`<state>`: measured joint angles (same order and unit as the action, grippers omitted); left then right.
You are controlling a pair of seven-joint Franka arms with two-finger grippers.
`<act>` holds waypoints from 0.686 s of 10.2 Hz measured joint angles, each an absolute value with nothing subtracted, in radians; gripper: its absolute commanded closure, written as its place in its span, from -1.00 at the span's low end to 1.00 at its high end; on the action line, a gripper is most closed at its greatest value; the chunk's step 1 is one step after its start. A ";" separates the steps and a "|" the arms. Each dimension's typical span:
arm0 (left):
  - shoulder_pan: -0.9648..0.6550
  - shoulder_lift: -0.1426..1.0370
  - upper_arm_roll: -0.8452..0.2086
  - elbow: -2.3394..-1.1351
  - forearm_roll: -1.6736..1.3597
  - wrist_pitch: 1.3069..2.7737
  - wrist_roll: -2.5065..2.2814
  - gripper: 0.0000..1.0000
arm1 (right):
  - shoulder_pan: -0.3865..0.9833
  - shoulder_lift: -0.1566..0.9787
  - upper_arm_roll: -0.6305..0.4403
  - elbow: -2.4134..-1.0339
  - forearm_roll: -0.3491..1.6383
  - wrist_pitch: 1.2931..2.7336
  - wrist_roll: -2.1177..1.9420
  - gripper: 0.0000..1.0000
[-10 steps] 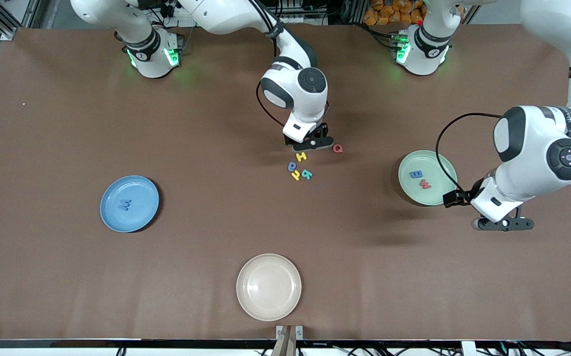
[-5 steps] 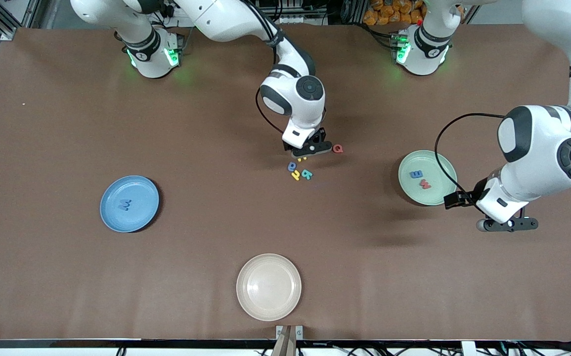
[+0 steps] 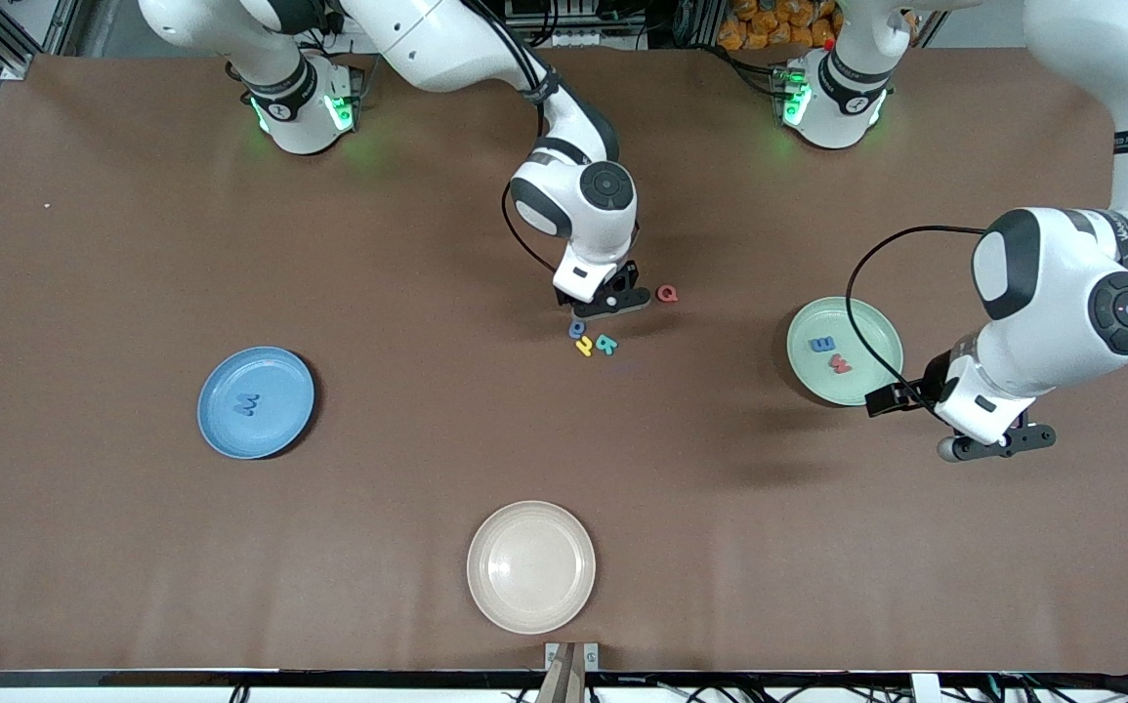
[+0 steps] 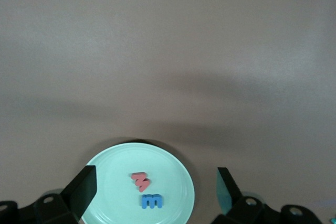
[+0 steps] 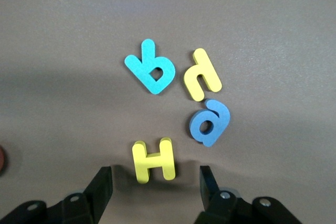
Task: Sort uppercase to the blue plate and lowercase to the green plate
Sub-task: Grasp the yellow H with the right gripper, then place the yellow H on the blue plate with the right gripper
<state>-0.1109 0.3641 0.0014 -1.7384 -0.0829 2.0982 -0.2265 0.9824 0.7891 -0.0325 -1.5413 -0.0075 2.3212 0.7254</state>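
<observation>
My right gripper (image 3: 612, 303) is low over the middle letters, open, its jaws on either side of the yellow H (image 5: 153, 160) without touching it (image 5: 155, 179). Beside the H lie a teal letter (image 5: 151, 68), yellow h (image 5: 202, 75) and blue a (image 5: 210, 122). The red Q (image 3: 667, 293) lies toward the left arm's end. The blue plate (image 3: 280, 381) holds a blue W (image 3: 247, 403). The green plate (image 3: 866, 376) holds a blue m (image 4: 152, 201) and red w (image 4: 140, 181). My left gripper (image 3: 998, 441) hangs open and empty over the table beside the green plate (image 4: 173, 182).
A cream plate (image 3: 531, 566) sits near the table's front edge, nearer the front camera than the letter cluster. Both arm bases stand along the edge farthest from the front camera.
The right gripper has come down around the yellow H, which it now covers in the front view, and its jaws have narrowed a little. The left gripper shifted slightly beside the green plate.
</observation>
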 measured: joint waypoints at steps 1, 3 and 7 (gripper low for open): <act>-0.115 0.366 0.001 -1.738 -0.083 2.098 -0.234 -1.00 | 0.980 0.789 -0.033 -1.541 -0.007 2.326 0.725 -0.36; -0.123 0.369 0.001 -1.738 -0.083 2.098 -0.246 -1.00 | 0.977 0.793 -0.033 -1.540 -0.007 2.332 0.726 -0.27; -0.127 0.372 0.001 -1.738 -0.083 2.098 -0.257 -0.93 | 0.973 0.806 -0.034 -1.537 -0.006 2.360 0.728 0.56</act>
<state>-0.1267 0.3718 0.0012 -1.7380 -0.0829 2.0982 -0.2566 0.9731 0.8058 -0.0343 -1.5366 -0.0061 2.3596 0.7276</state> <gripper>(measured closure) 0.000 0.441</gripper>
